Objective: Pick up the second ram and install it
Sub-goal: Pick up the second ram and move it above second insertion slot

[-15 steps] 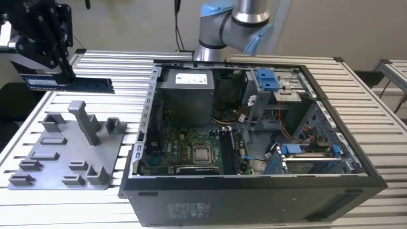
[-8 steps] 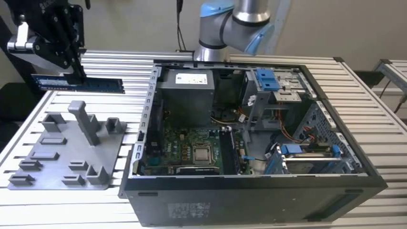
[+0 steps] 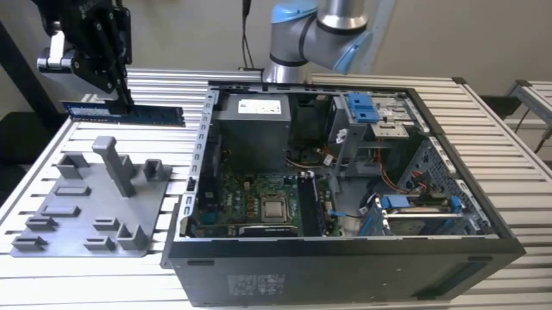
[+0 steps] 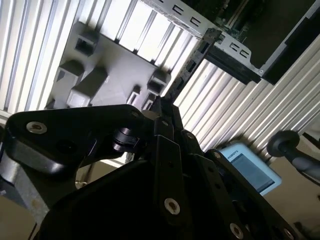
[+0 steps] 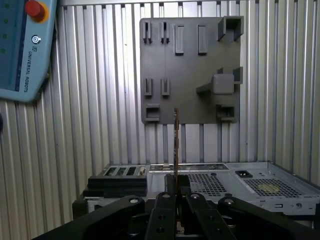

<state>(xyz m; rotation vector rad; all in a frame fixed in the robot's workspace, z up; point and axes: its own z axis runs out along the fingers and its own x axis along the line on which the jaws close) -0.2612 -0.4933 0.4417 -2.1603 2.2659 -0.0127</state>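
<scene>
The pincer is clamped on the second ram's upper edge. It holds the stick level, long edge down, over the bench. The stick sits behind the grey tray and beside the open computer case. The label's print is too small to tell.

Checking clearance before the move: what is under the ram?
Table slats, near the tray and the case. The ram sits edge-on in the gripper, so the strip right beneath it is covered.
</scene>
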